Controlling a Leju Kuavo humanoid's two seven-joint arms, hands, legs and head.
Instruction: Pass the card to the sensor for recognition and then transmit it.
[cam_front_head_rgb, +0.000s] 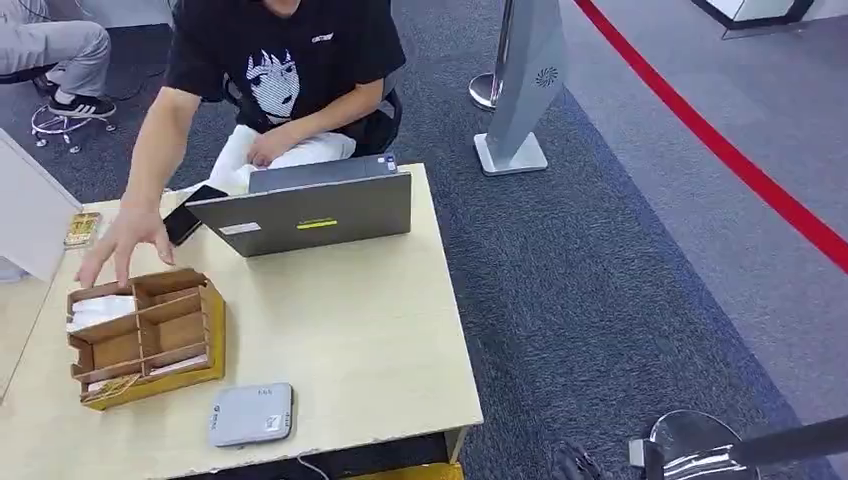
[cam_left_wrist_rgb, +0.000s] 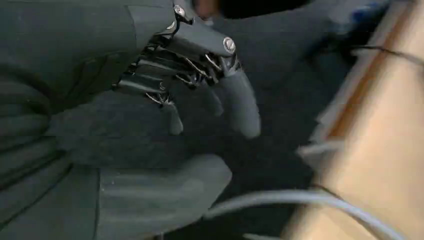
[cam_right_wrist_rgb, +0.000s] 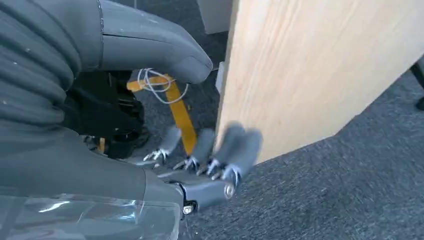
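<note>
White cards (cam_front_head_rgb: 100, 308) lie in the back left compartment of a brown cardboard organiser (cam_front_head_rgb: 150, 335) on the left of the pale wooden table (cam_front_head_rgb: 360, 340). A grey flat sensor (cam_front_head_rgb: 250, 413) sits near the table's front edge. In the left wrist view my left hand (cam_left_wrist_rgb: 190, 100) hangs low beside the table's edge, fingers apart, holding nothing. My right hand (cam_right_wrist_rgb: 200, 150) is low next to the table's wooden side panel (cam_right_wrist_rgb: 310, 75), fingers stretched out and empty. My right arm (cam_front_head_rgb: 720, 448) shows at the lower right of the head view.
A person sits behind the table with a hand (cam_front_head_rgb: 125, 240) reaching over the organiser's back edge. A grey laptop (cam_front_head_rgb: 310, 210) and a black phone (cam_front_head_rgb: 190, 212) lie at the back. A metal stand (cam_front_head_rgb: 520, 90) is on the carpet to the right. A white cable (cam_left_wrist_rgb: 310, 200) runs near my left hand.
</note>
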